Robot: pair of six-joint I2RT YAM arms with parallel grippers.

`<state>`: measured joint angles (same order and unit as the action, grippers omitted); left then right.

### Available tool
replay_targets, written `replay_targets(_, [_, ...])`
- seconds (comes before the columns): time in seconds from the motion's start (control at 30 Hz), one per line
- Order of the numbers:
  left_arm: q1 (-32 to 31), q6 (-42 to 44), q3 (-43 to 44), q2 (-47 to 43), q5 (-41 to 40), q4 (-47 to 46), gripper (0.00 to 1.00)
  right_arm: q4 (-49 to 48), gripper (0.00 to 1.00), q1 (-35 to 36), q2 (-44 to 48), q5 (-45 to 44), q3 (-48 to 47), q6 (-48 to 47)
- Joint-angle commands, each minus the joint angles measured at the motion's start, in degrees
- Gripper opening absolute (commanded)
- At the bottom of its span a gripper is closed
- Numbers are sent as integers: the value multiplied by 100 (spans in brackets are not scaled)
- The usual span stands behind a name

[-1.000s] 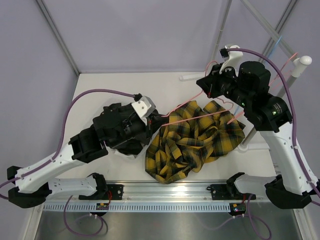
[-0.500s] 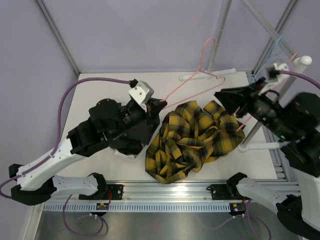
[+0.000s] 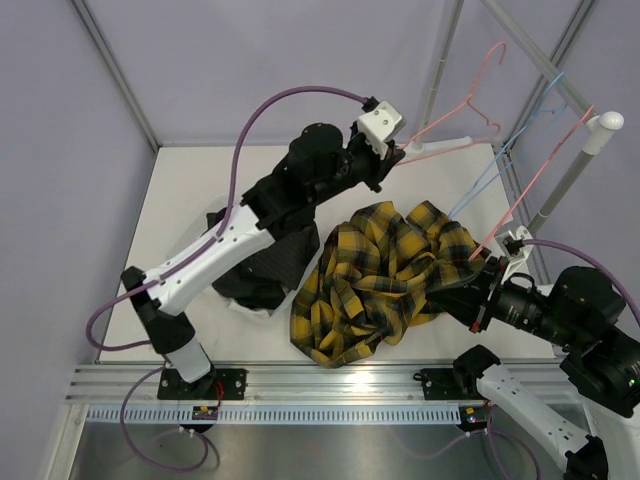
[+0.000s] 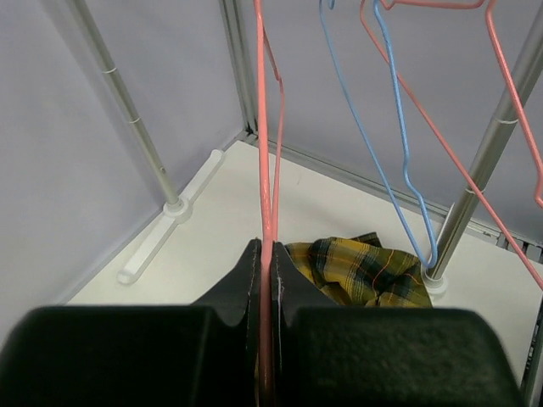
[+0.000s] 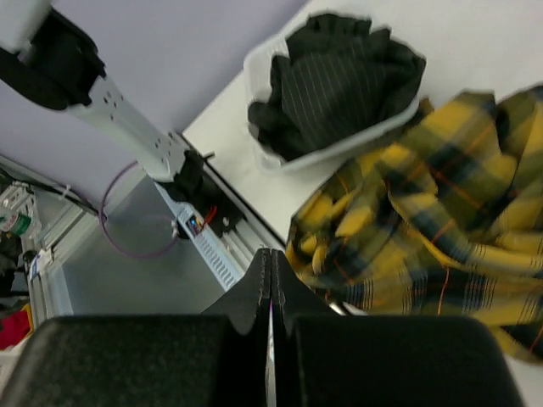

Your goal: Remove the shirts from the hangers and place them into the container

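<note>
One pink hanger (image 4: 263, 127) clamped in left gripper (image 4: 267, 254), right gripper (image 5: 271, 259) closed empty, one blue hanger (image 4: 404, 161), two shirts — plaid (image 3: 390, 280), pinstriped (image 5: 339, 85)

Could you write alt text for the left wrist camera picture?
The left gripper is shut on a pink hanger that rises straight up. Beyond, a blue hanger hangs near a metal pole, and a yellow plaid shirt lies crumpled on the white table.

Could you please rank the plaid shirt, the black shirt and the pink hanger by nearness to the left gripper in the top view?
1. pink hanger: clamped in the left gripper, at the back.
2. plaid shirt: mid-table, nearer the arm bases.
3. black shirt: in the container, at the left near side.
</note>
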<state>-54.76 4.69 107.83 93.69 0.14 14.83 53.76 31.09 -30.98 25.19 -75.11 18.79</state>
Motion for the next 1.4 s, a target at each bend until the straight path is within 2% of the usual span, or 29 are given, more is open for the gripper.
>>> replay_targets(0.0, [106, 59, 774, 289, 627, -428, 0, 451, 0, 29, 601, 337, 433, 126])
replay_targets(0.2, [282, -153, 1406, 949, 944, -683, 0, 777, 0, 29, 1252, 284, 1243, 291])
replay_targets(0.37, [308, -214, 1460, 1195, 1049, -1235, 0, 750, 0, 29, 1569, 320, 1491, 468])
replay_targets(0.57, [326, -443, 1960, 1661, 1313, -1149, 0, 1110, 0, 29, 1437, 65, 991, 284])
replay_targets(0.83, [343, -425, 1812, 1689, 1199, -737, 1, 1146, 0, 29, 1323, -49, 462, 187])
replay_targets(0.87, [343, -416, 1690, 1583, 1112, -710, 9, 1146, 0, 29, 1297, -49, 445, 169])
replay_targets(0.9, [343, -442, 1297, 1443, 832, -710, 25, 1137, 0, 29, 1262, -67, 419, 108])
replay_targets(0.93, [335, -425, 1032, 1059, 760, -797, 55, 1146, 0, 29, 1227, -145, 401, 82])
replay_targets(1.0, [326, -372, 157, 600, 454, -867, 64, 1102, 2, 20, 1174, -216, 392, 29])
replay_targets(1.03, [317, -372, -198, 328, 356, -955, 78, 1093, 11, 28, 1113, -268, 392, 20])
replay_targets(1.07, [326, -355, -558, -223, 7, -1121, 83, 1023, 27, 29, 1077, -304, 401, 11])
replay_targets(1.1, [326, -337, -901, -507, -214, -1140, 88, 997, 64, 29, 1042, -330, 409, 11])
replay_targets(1.13, [335, -311, -1557, -771, -425, -1149, 93, 970, 75, 29, 955, -409, 401, 11])
replay_targets(1.17, [335, -337, -1842, -1026, -654, -1114, 99, 900, 84, 37, 910, -427, 392, 11])
replay_targets(1.23, [335, -355, -2665, -1624, -849, -859, 99, 847, 99, 29, 753, -558, 357, 11])
replay_targets(1.3, [335, -442, -3231, -1941, -491, -1007, 99, 689, 99, 29, 699, -498, 331, -33])
replay_targets(1.37, [343, -732, -3784, -1881, -87, -1087, 99, 532, 100, 29, 602, -410, 330, -42])
